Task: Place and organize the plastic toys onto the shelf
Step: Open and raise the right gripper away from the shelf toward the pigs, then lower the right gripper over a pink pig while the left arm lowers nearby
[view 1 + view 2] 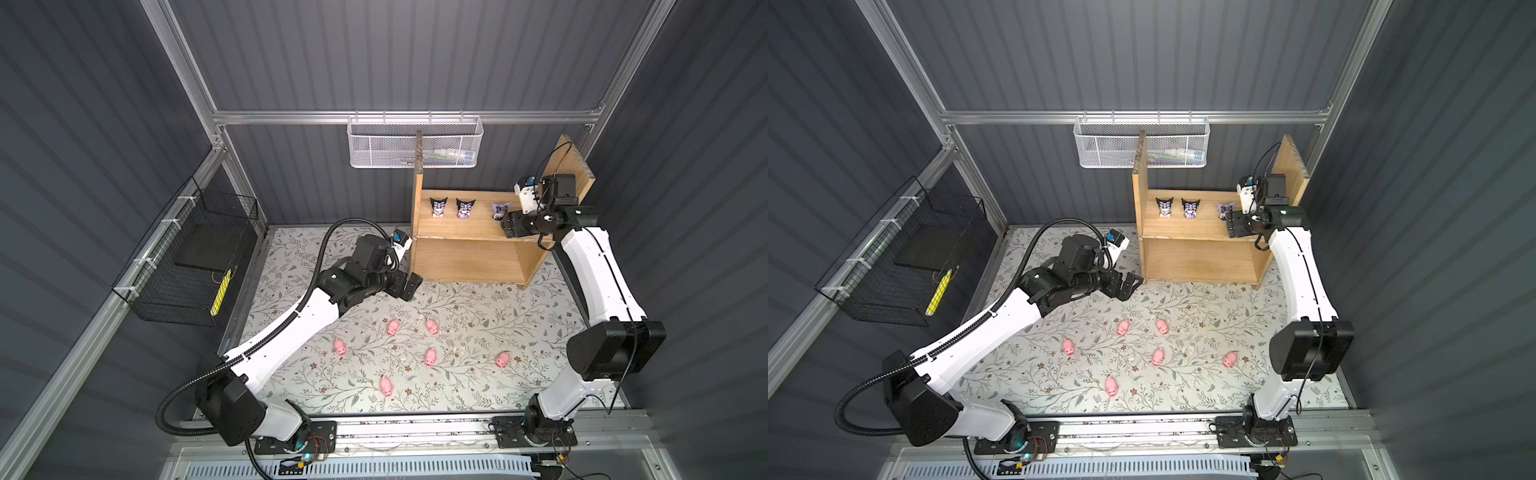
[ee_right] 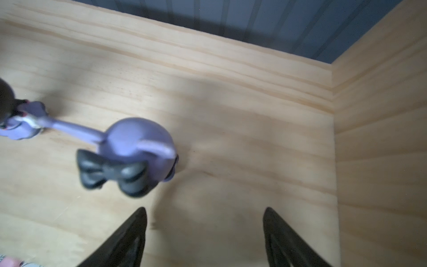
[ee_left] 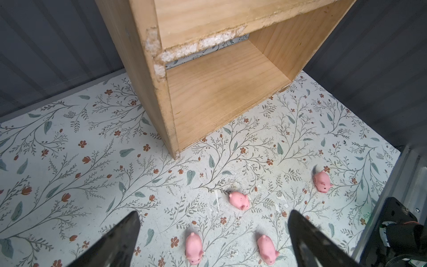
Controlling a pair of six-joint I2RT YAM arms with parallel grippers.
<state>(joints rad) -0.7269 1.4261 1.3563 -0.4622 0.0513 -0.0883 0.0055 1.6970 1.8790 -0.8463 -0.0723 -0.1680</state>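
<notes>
The wooden shelf (image 1: 469, 257) stands at the back right of the floral mat. Three hooded figurines stand on its upper level: two black-hooded (image 1: 438, 208) (image 1: 465, 208) and one lavender (image 1: 500, 212). My right gripper (image 1: 508, 227) hovers over that level, just right of the lavender figurine (image 2: 136, 148). The right gripper (image 2: 205, 209) is open with nothing between its fingers. Several pink pigs (image 1: 392, 327) (image 1: 430, 356) lie scattered on the mat. My left gripper (image 1: 411, 286) is open by the shelf's front left corner, above the pigs (image 3: 239, 200) (image 3: 194, 247).
The shelf's lower level (image 3: 221, 92) holds nothing. A white mesh basket (image 1: 413, 141) hangs on the back rail behind the shelf. A black wire basket (image 1: 195, 257) with a yellow item is fixed to the left wall.
</notes>
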